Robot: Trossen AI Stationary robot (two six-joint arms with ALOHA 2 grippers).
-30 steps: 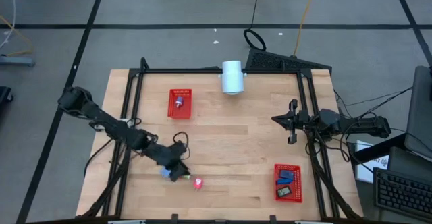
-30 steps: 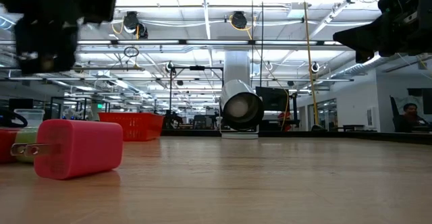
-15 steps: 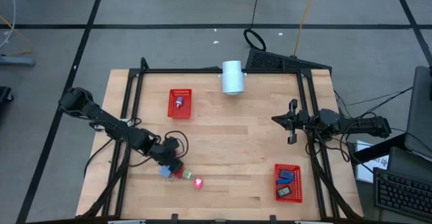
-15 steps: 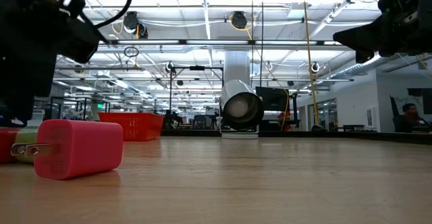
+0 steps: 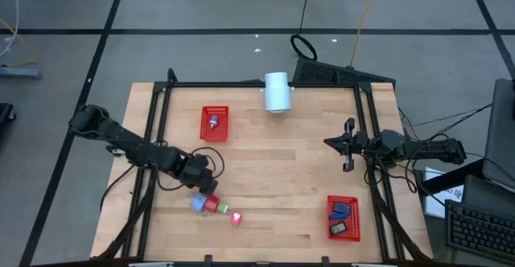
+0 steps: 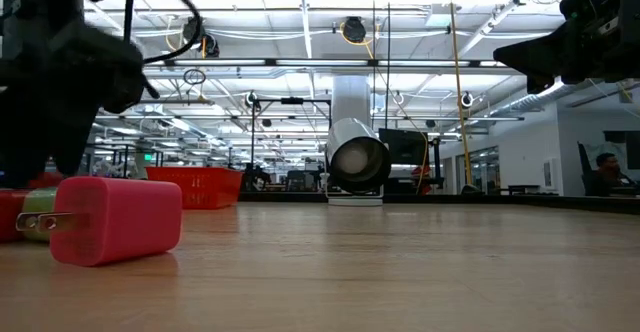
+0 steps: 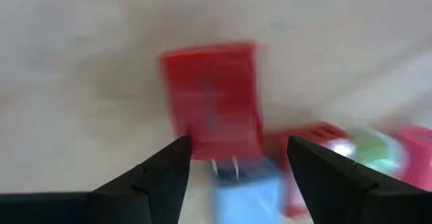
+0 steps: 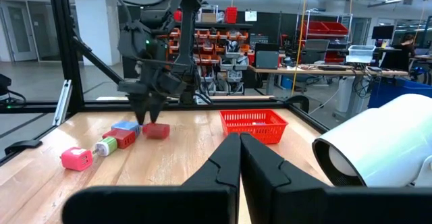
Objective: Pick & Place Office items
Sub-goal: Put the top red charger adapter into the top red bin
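My left gripper (image 5: pixel 202 188) (image 8: pixel 146 113) hangs open, fingers pointing down, just above a red block (image 7: pixel 212 99) (image 8: pixel 156 130) that lies flat on the table. Beside it lie a light blue piece (image 5: pixel 197 205) (image 7: pixel 239 196), another red block, a green and white piece (image 5: pixel 212 207) (image 8: pixel 113 141) and a pink plug charger (image 5: pixel 236 218) (image 6: pixel 115 220). A tiny bluish-white piece (image 5: pixel 212 123) sits in the far red basket (image 5: pixel 215 112). Dark blue (image 5: pixel 341 211) and black (image 5: pixel 339 228) pieces lie in the near right basket (image 5: pixel 352 200). My right gripper (image 5: pixel 348 148) (image 8: pixel 239 150) waits shut near the right edge.
A white cylinder (image 5: pixel 277 92) (image 8: pixel 378 143) lies on its side at the far edge. A black frame (image 5: pixel 257 84) borders the table. Bare wood stretches between the two arms across the table's middle (image 5: pixel 282 170).
My left gripper has drawn back from the cluster toward the table's far left, coming down toward the table. The red and green pieces that it covered now show beside the light blue one. The pieces have kept their places.
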